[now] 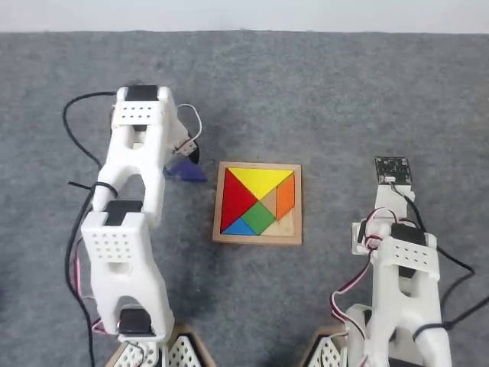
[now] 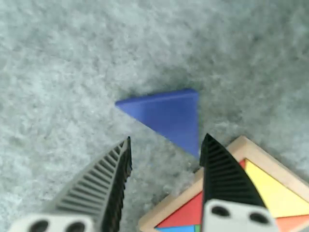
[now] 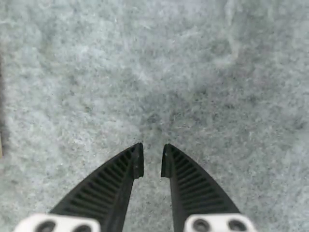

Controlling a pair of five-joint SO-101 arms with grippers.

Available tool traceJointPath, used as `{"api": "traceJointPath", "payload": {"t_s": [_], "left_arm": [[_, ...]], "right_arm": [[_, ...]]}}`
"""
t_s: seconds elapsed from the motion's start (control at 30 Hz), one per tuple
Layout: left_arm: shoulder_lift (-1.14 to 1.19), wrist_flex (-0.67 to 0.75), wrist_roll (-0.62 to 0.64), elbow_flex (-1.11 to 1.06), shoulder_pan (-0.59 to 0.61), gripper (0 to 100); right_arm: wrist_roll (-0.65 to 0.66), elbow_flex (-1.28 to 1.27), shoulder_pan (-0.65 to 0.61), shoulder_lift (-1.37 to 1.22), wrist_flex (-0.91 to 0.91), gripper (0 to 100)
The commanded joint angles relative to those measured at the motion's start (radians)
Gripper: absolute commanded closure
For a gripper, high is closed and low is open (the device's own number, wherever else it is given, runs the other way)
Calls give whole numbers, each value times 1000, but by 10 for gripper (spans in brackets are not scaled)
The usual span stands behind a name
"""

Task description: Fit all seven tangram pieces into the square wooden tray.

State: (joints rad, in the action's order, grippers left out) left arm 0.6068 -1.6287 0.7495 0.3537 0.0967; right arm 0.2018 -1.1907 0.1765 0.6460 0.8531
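The dark blue triangle lies flat on the grey carpet just outside the wooden tray, close to its corner. My left gripper hangs open just short of it, one fingertip on each side of its near edge, not touching. In the high view the blue triangle peeks out beside the left arm, left of the tray. The tray holds a yellow triangle, a red triangle, an orange piece, a green piece and a light blue triangle. My right gripper is slightly open over bare carpet, holding nothing.
Bare wood shows in the tray's near right corner. The right arm stands to the right of the tray, well apart from it. Grey carpet covers the whole table, and black cables trail beside the left arm.
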Motion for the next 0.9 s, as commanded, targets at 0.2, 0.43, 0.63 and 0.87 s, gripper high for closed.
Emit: {"api": "traceJointPath", "payload": {"t_s": [0.2,0.43,0.63,0.87], "left_arm": [[-18,121,11,-51,-49,771],[129,132,8,33,-8,771],[181,80,-46,101,31,774],[190,38,-137,99,64,775]], "right_arm": [[3,9,15,25,-16,912],[3,8,15,25,-16,912],[3,6,15,27,-15,912],[3,9,15,31,-15,912]]}}
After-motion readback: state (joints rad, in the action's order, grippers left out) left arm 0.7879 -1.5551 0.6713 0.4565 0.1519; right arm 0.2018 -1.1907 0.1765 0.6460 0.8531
